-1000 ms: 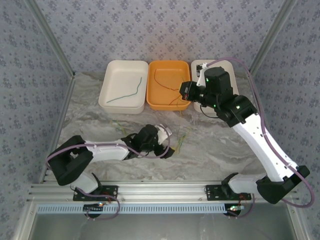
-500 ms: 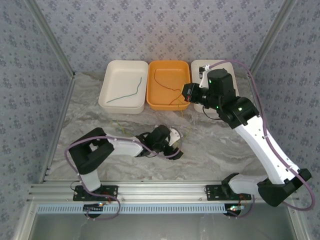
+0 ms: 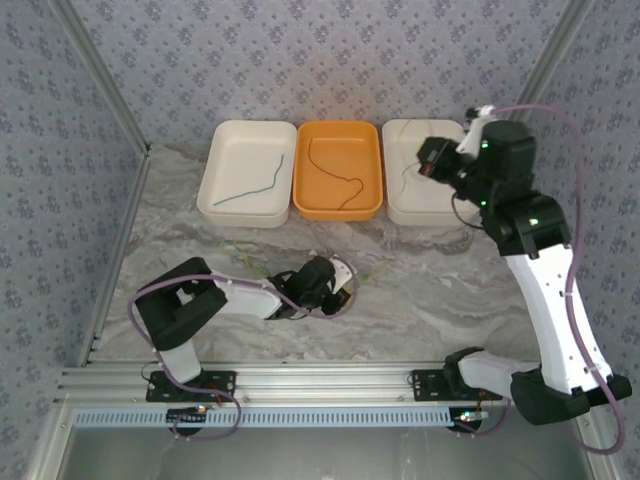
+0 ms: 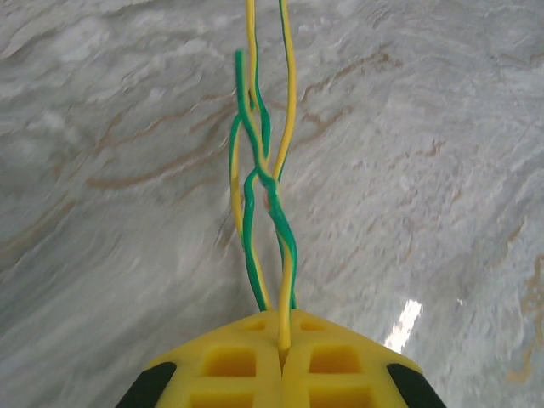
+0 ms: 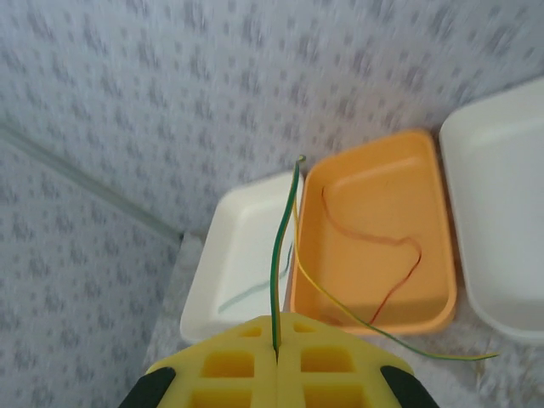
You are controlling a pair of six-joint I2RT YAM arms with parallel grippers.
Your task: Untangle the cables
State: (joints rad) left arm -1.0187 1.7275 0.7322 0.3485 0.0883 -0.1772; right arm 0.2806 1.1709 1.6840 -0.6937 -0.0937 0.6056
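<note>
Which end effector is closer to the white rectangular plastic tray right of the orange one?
Right. The right end effector hangs over the white rectangular plastic tray; the left end effector is down at the marble table, well toward its near edge.

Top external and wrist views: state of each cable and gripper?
left gripper: shut on the twisted cables
twisted cables: yellow and green, tangled
right gripper: shut on the green-yellow cable
green-yellow cable: free, lifted
green cable: loose in white tray
red cable: loose in orange tray
</note>
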